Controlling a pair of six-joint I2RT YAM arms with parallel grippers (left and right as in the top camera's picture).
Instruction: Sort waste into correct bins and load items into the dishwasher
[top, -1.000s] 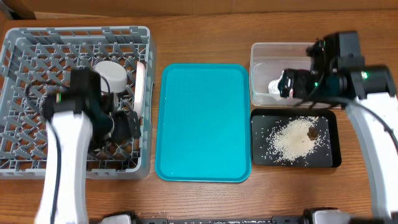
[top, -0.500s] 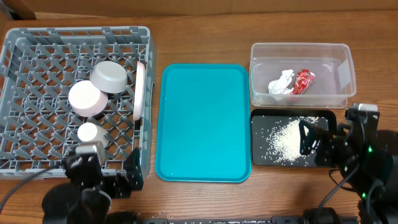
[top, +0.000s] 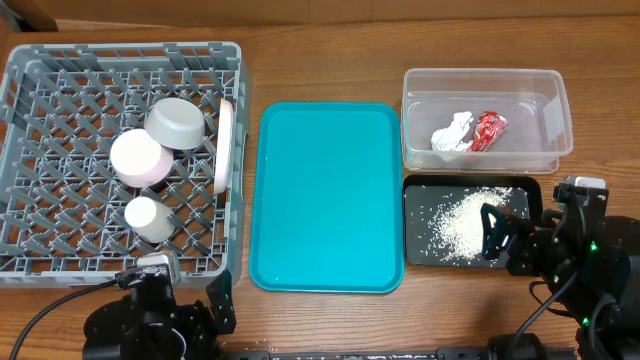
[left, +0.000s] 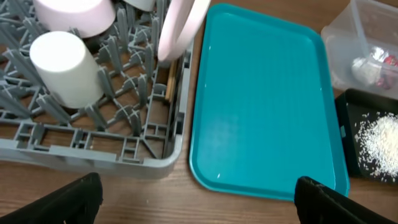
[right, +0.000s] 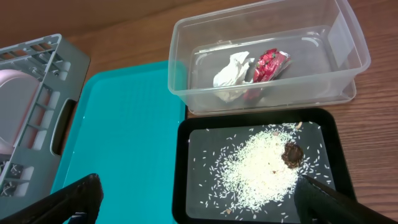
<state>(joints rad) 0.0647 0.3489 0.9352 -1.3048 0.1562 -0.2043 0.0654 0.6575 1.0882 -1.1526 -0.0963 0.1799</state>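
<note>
Status: sort and load both look done, so the step in hand is wrap-up, as far as one can judge.

- Grey rack (top: 120, 47) holds the grey bowl (top: 177, 122), pink bowl (top: 137, 158) and white cup (top: 149, 217). The plate (top: 226, 145) stands on edge against the rack's right wall.
- Chopsticks (left: 169, 81) show only in the left wrist view, slotted between pegs just below the plate.
- Clear tub (top: 420, 100) contains the tissue (top: 453, 132) and red wrapper (top: 489, 128), touching each other.
- Black tray (top: 412, 255) carries the rice (top: 460, 225) and the brown scrap (right: 292, 154) at the pile's right edge.
- Teal tray (top: 330, 195) has nothing on it.

Left end effector (left: 198, 183) sits at the near edge of the bench (top: 320, 60), below the rack corner, fingers spread wide and carrying nothing. Right end effector (right: 198, 180) is over the near side of the black tray, also spread and unloaded.

Next move probably needs no grasp: check for stray rice grains on the bench (a few visible), then park both arms.
</note>
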